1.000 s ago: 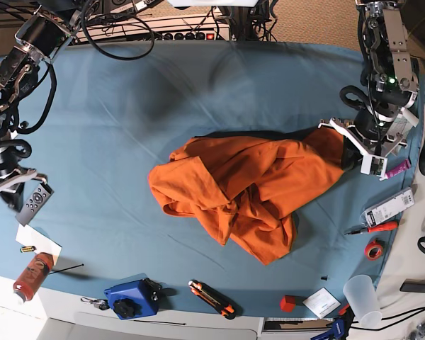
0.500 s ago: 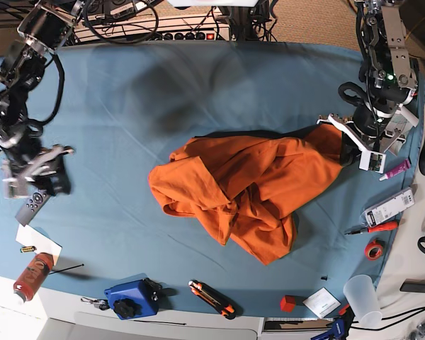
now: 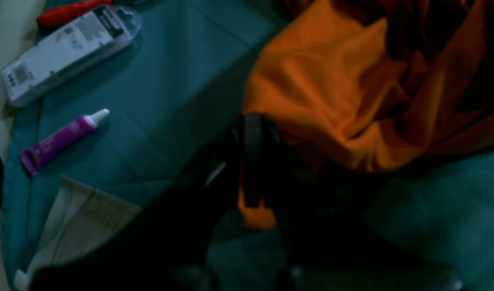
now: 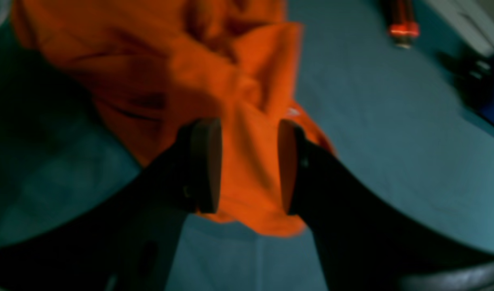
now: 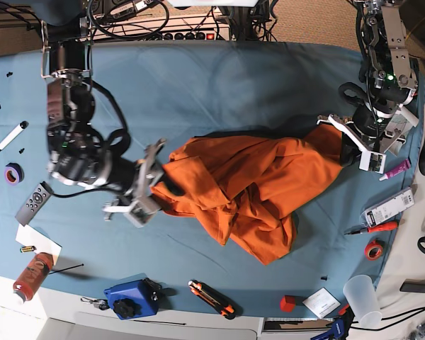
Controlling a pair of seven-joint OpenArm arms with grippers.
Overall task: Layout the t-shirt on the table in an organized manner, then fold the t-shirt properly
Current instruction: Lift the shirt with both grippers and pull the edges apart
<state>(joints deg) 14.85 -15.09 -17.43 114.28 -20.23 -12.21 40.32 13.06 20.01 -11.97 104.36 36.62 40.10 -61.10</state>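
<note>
- You are seeing the right claw (image 4: 249,165) moving part open above the t-shirt (image 5: 248,191); nothing is pinched yet, and the cloth is blurring in the right wrist view.
- You are working the layout step: the t-shirt is lying crumpled in a heap near the middle of the table (image 5: 212,85), sleeves and hem tangled, no fold begun.
- You are holding the far side with the left claw (image 3: 253,190), which is clamped narrow on an edge of the t-shirt, a small orange tab poking out below the fingers in the left wrist view.
- Your next move, as I judge it, is calling for closing the right claw on the t-shirt, then drawing the two claws apart to spread the cloth flat.
- You are passing close to a purple tube (image 5: 397,168) and a white blister pack (image 5: 388,207) beside the left claw, so mind the sweep there.
</note>
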